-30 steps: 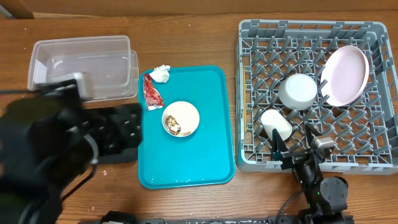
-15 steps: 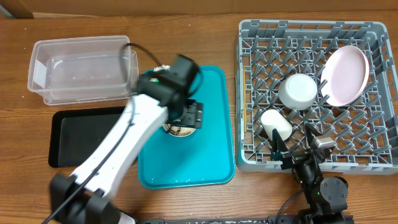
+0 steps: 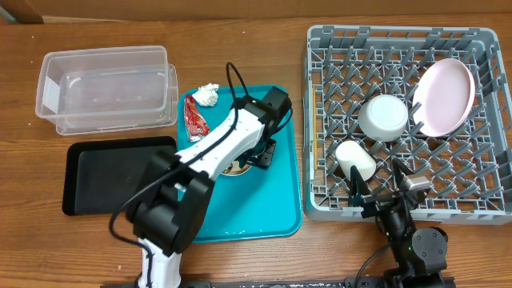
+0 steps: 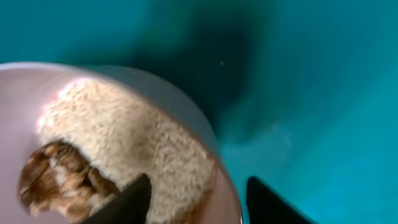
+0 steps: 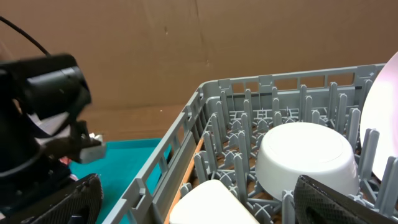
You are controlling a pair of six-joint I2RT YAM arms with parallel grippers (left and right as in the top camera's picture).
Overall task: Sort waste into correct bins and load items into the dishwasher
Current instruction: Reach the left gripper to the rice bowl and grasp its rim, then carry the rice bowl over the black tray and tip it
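Three dishes stand in the grey rack (image 3: 400, 48): pink plate (image 3: 444, 96), white bowl (image 3: 384, 116), white cup (image 3: 356, 160). One pinkish bowl (image 4: 93, 118) of rice (image 4: 143, 143) sits on the teal tray (image 3: 240, 216) near one red wrapper (image 3: 194, 120) and one tissue (image 3: 207, 94). My left gripper (image 4: 196, 199) straddles its rim; I cannot tell whether it is clamped, and my left arm (image 3: 214, 146) covers most of the bowl from above. My right gripper (image 3: 382, 192) gapes wide.

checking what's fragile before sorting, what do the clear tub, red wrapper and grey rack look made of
Clear tub: likely plastic, see-through and glossy. Red wrapper: probably foil or film, crinkled with shiny highlights. Grey rack: seemingly moulded matte plastic, latticed walls and pegs.
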